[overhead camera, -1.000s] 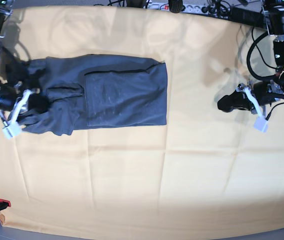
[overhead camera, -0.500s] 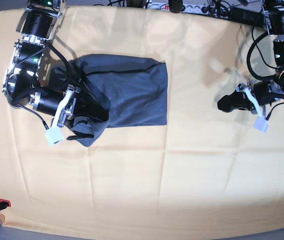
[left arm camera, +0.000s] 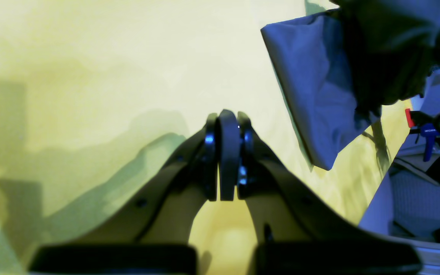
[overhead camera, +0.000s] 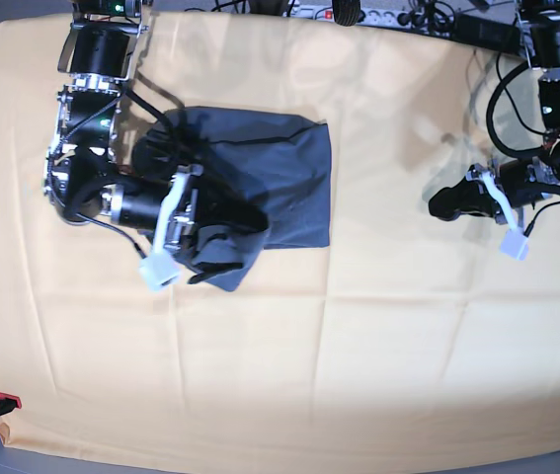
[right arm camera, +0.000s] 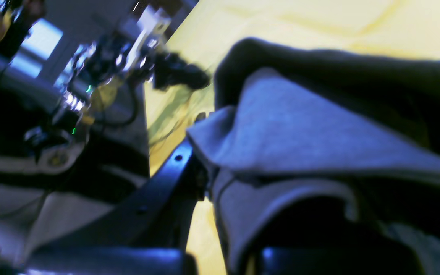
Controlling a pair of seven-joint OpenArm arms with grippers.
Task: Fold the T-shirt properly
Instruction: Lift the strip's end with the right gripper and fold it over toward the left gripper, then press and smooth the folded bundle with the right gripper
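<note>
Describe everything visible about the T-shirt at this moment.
The T-shirt is plain dark slate-grey, soft cotton by its look. It lies partly folded on the pale cream cloth, its right edge flat and straight. Its left end is gathered and lifted, draped over the right hand, which is shut on the fabric. The left hand sits apart from it, shut and empty. No label shows.
</note>
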